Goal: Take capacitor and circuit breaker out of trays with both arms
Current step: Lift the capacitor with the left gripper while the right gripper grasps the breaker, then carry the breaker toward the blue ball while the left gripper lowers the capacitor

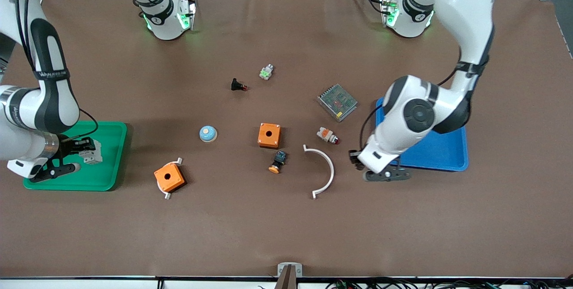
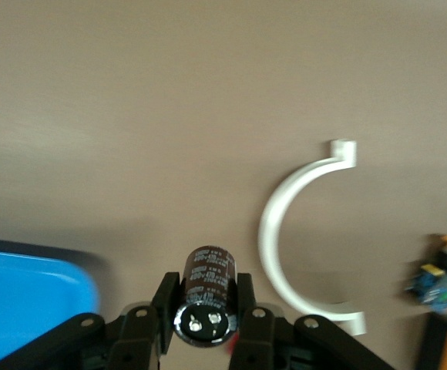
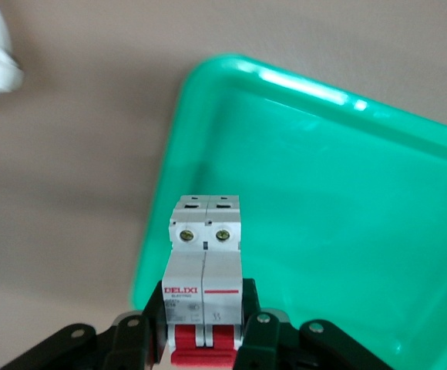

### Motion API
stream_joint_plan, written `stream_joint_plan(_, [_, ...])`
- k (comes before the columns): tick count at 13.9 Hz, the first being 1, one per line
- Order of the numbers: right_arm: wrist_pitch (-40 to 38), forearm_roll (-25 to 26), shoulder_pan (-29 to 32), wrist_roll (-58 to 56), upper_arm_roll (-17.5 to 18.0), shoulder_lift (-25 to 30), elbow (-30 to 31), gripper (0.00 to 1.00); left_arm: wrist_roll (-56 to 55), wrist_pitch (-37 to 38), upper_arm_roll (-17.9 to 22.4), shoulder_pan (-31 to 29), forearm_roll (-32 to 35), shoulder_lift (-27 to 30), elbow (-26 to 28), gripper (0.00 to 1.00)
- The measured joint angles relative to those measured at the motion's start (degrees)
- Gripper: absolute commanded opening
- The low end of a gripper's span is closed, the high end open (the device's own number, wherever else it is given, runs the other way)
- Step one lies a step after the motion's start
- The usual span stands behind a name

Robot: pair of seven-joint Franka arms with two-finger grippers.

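Note:
My left gripper (image 1: 354,156) is shut on the capacitor (image 2: 206,297), a dark cylinder with a silvery end. It holds it over the bare table, between the blue tray (image 1: 443,157) and the white curved piece (image 1: 329,170). In the front view the capacitor is mostly hidden by the hand. My right gripper (image 1: 82,149) is shut on the breaker (image 1: 92,153), a white-grey block with red switches. It holds it over the green tray (image 1: 107,177). In the right wrist view the breaker (image 3: 204,247) hangs over the tray's inside.
On the table's middle lie two orange boxes (image 1: 269,135) (image 1: 169,177), a black button with an orange cap (image 1: 277,162), a white-and-orange button (image 1: 327,135), a metal mesh box (image 1: 337,102), a blue dome (image 1: 208,133), a black red-tipped part (image 1: 237,85) and a green-white part (image 1: 266,72).

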State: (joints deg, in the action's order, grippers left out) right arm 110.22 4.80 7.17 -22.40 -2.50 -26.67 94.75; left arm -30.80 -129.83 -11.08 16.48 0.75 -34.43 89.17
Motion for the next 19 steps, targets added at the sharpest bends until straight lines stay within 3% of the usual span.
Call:
stream_joint_plan(4, [-6.91, -0.05, -10.89, 16.96, 0.47, 2.46, -3.49, 0.02, -7.3, -0.73, 0.04, 5.83, -0.01, -7.82, -8.39, 0.0])
stream_joint_plan(9, [-5.05, -5.64, -22.06, 36.66, 0.6, 0.7, -3.46, 0.02, -10.86, -8.49, 0.27, 9.81, -0.02, -15.66, -12.25, 0.04])
stream_joint_plan(11, [-1.99, -6.27, -24.96, 42.76, 0.6, -1.06, -3.38, 0.02, -11.02, -9.59, 0.53, 10.82, -0.02, -18.1, -13.98, 0.13])
stream_joint_plan(14, [4.02, -8.23, -29.06, 49.74, 0.61, -5.36, -3.23, 0.02, -11.07, -11.64, 1.18, 11.2, -0.02, -19.46, -15.27, 0.49])
stream_joint_plan(17, [10.19, -10.77, -32.41, 54.01, 0.59, -9.81, -3.16, 0.03, -11.07, -12.61, 1.28, 11.39, -0.02, -19.55, -15.54, 0.58])
stream_joint_plan(18, [11.73, -10.95, -33.08, 54.66, 0.59, -10.93, -3.17, 0.12, -11.07, -13.37, 1.41, 11.63, -0.02, -19.71, -15.54, 0.58])
stream_joint_plan(19, [12.99, -11.09, -33.39, 54.92, 0.58, -11.86, -3.18, 0.43, -11.07, -13.98, 1.68, 11.92, -0.02, -19.87, -15.54, 0.58])
